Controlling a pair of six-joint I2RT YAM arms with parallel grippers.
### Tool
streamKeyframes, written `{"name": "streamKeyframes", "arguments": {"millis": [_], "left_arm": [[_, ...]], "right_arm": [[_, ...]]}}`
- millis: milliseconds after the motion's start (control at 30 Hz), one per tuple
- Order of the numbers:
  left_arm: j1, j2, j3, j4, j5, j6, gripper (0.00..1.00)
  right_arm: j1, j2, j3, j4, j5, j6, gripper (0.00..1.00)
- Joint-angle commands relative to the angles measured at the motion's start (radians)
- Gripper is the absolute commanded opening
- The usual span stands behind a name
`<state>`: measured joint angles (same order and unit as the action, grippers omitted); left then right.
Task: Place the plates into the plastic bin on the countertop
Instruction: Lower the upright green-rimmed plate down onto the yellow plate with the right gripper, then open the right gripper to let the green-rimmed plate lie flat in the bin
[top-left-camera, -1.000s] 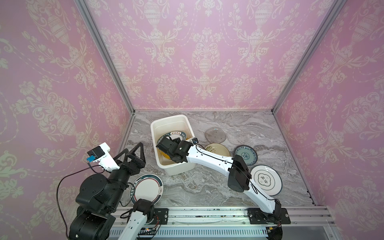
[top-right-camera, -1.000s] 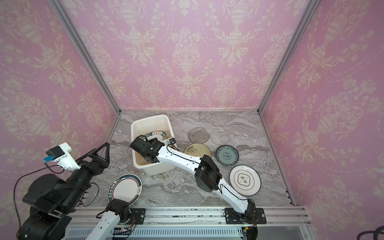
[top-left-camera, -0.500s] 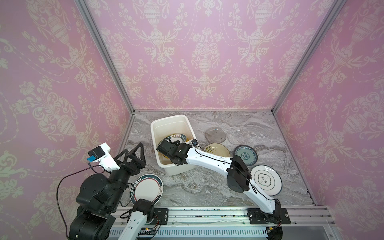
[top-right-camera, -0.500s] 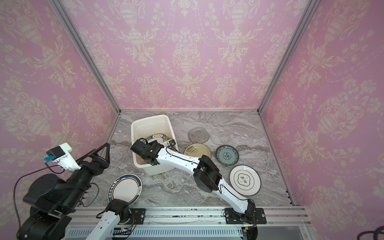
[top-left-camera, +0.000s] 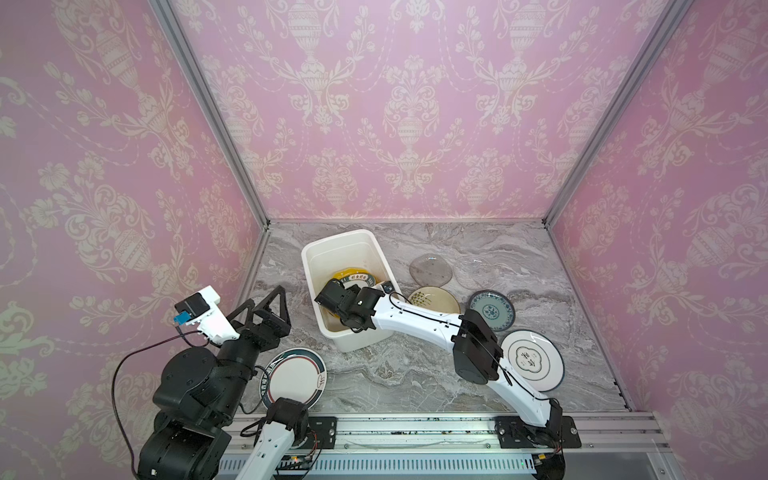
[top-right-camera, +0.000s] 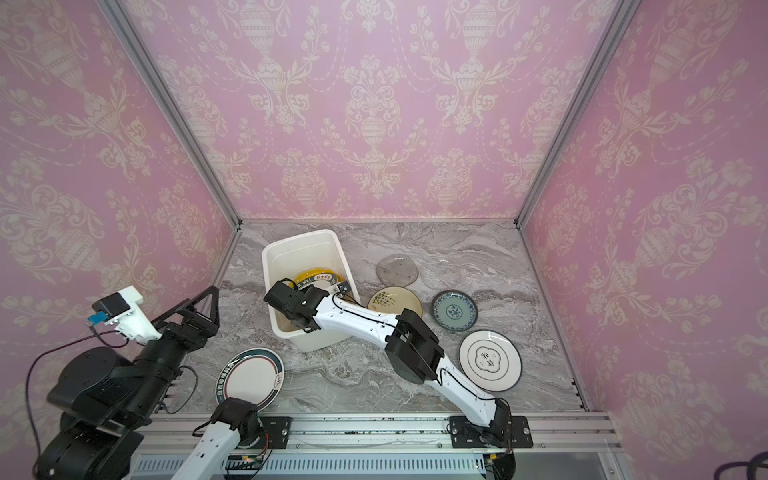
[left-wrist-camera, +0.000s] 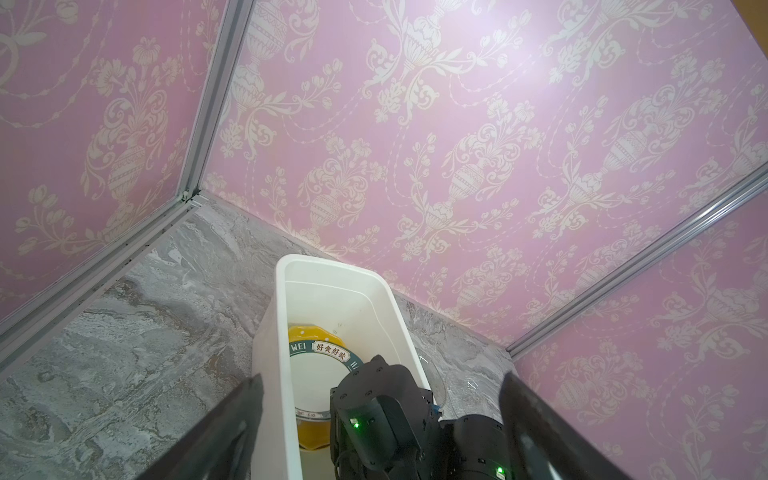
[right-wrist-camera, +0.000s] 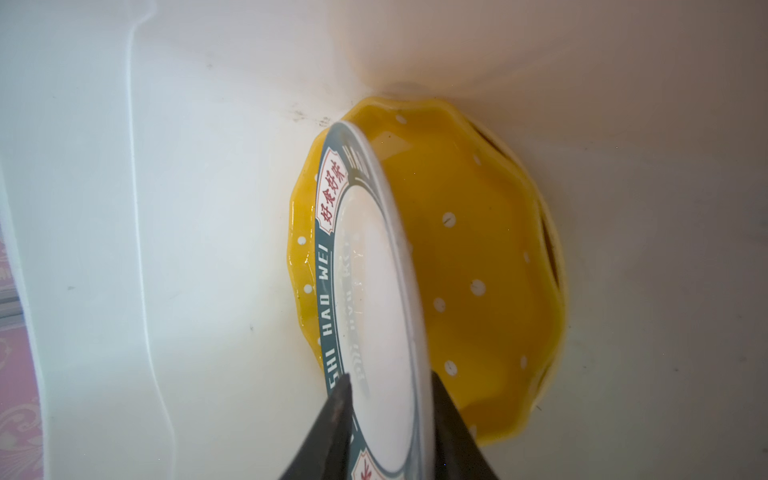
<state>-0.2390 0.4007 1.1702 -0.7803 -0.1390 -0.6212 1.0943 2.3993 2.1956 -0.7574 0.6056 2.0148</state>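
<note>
- A white bin (top-left-camera: 345, 253) stands on the grey marble countertop (top-left-camera: 415, 374), toward the back left, near the pink wall.
- The right gripper (right-wrist-camera: 390, 376) is down inside the bin. Its jaws straddle the rim of a dark-rimmed plate (right-wrist-camera: 374, 291); whether they pinch it cannot be told.
- That plate is tilted over a yellow plate (right-wrist-camera: 478, 249) with white dots, which lies in the bin.
- The left gripper (top-left-camera: 266, 305) hangs above the countertop left of the bin, jaws spread wide, holding nothing.
- Six more plates lie flat on the countertop outside the bin.
- A banded plate (top-left-camera: 297, 376) lies at the front, beside the left arm.
- Right of the bin lie a grey plate (top-left-camera: 430, 270), a clear plate (top-left-camera: 473, 272), a sprigged plate (top-left-camera: 432, 299) and a blue plate (top-left-camera: 492, 309).
- An outlined plate (top-left-camera: 532, 361), white, lies front right, beside the right arm.
</note>
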Motion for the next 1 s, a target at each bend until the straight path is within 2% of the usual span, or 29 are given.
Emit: {"name": "streamKeyframes", "arguments": {"millis": [0, 500, 800, 900, 967], "left_arm": [[-0.003, -0.006, 0.020, -0.017, -0.025, 0.021, 0.91], [-0.003, -0.004, 0.030, -0.025, -0.038, 0.021, 0.91], [-0.003, -0.004, 0.029, -0.030, -0.049, 0.023, 0.91], [-0.002, 0.001, 0.029, -0.032, -0.048, 0.026, 0.91], [-0.002, 0.003, 0.030, -0.035, -0.048, 0.027, 0.91]], "right_arm": [[-0.005, -0.004, -0.035, -0.012, -0.009, -0.012, 0.38], [-0.016, -0.038, -0.054, -0.081, -0.050, 0.019, 0.66], [-0.046, -0.061, -0.066, -0.058, -0.113, -0.029, 0.78], [-0.047, -0.057, -0.033, -0.100, -0.109, -0.039, 0.89], [-0.052, -0.052, -0.009, -0.118, -0.103, -0.061, 0.91]]}}
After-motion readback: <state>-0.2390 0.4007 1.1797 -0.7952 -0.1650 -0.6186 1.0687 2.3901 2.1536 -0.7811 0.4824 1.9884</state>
